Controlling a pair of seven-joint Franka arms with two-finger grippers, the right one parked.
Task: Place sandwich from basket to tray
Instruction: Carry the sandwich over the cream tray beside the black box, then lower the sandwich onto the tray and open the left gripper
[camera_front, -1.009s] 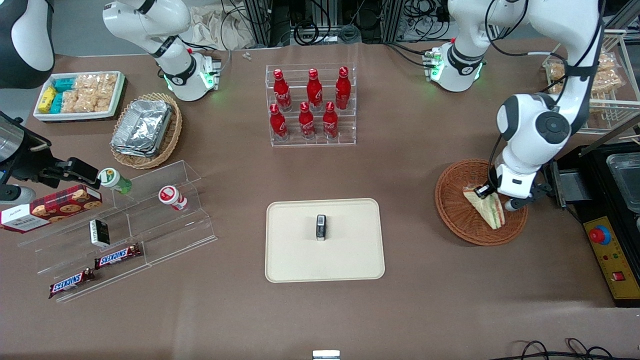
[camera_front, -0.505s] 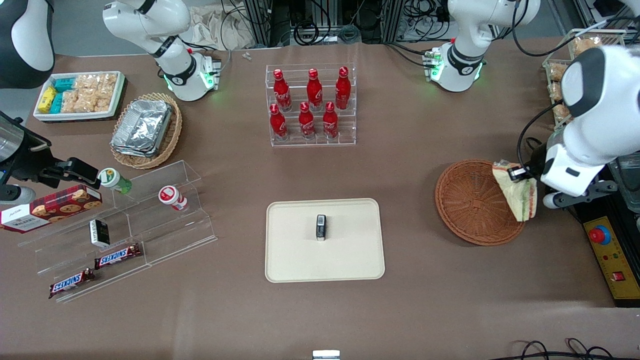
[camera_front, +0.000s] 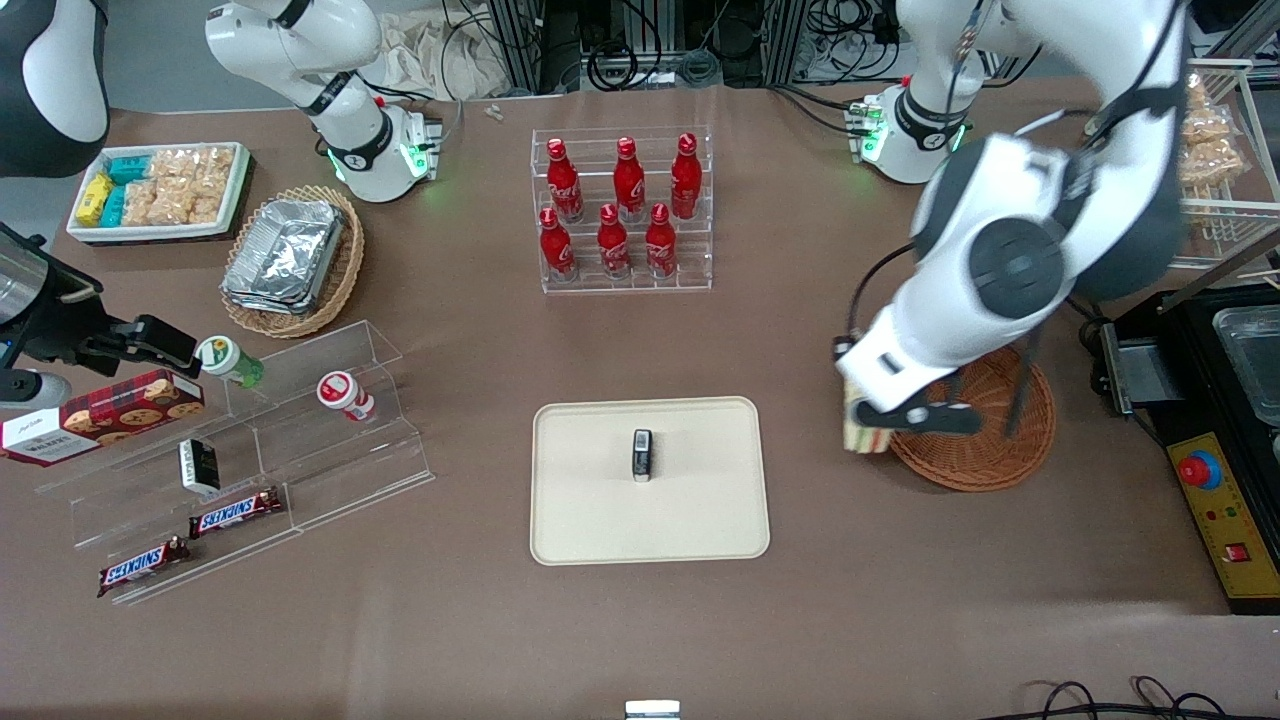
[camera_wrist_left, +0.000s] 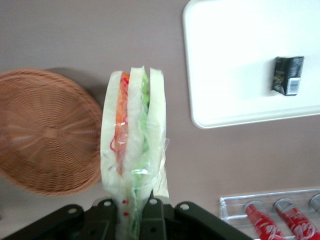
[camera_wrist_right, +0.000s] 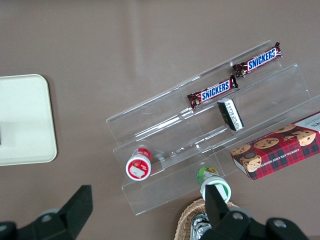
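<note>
Fingers of our gripper (camera_wrist_left: 134, 206) pinch the sandwich (camera_wrist_left: 132, 150) by its narrow end, holding it upright in the air well above the basket (camera_front: 985, 425), between basket and tray (camera_front: 590, 520). We judge this the carry step; next we must travel over the tray and lower beside the small dark packet (camera_front: 642, 454). Crinkly clear wrap covers soft pale bread; the basket is coarse reddish wicker, the tray smooth, beige, round-cornered.

Six red bottles (camera_front: 620, 210) stand in a clear rack (camera_front: 623, 275)
</note>
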